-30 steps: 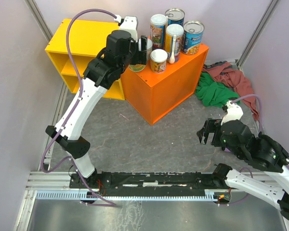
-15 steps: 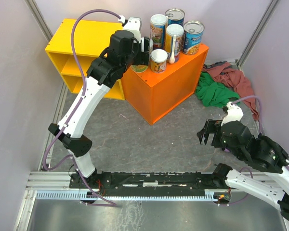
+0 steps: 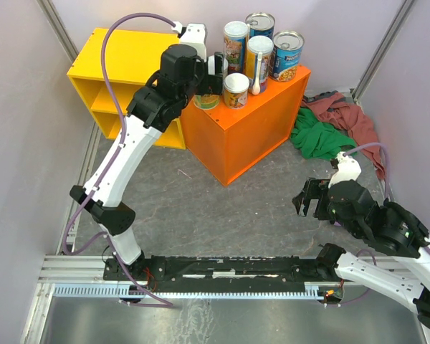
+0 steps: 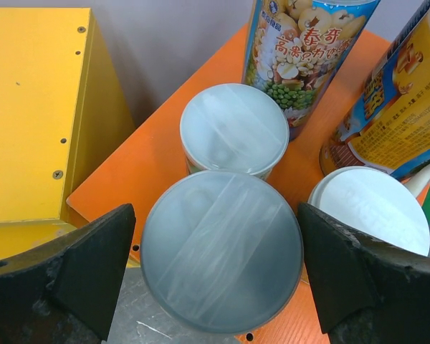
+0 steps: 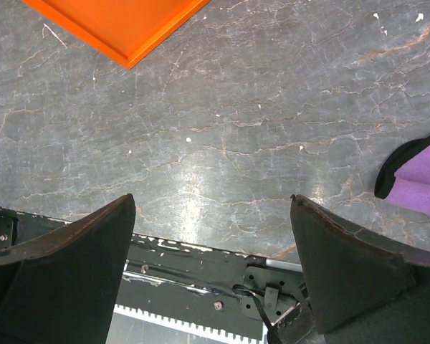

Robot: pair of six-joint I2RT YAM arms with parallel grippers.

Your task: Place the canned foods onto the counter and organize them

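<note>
While loose inside wide-open left claw [image 4: 218, 266], silver-topped can [image 4: 222, 251] upright on orange counter [image 4: 156, 166].

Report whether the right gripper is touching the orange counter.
Apart. The top external view shows bare grey floor between the right gripper and the orange counter.

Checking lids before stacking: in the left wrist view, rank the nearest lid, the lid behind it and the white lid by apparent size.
nearest lid: largest, but closest to camera
lid behind it, white lid: alike, unranked
</note>
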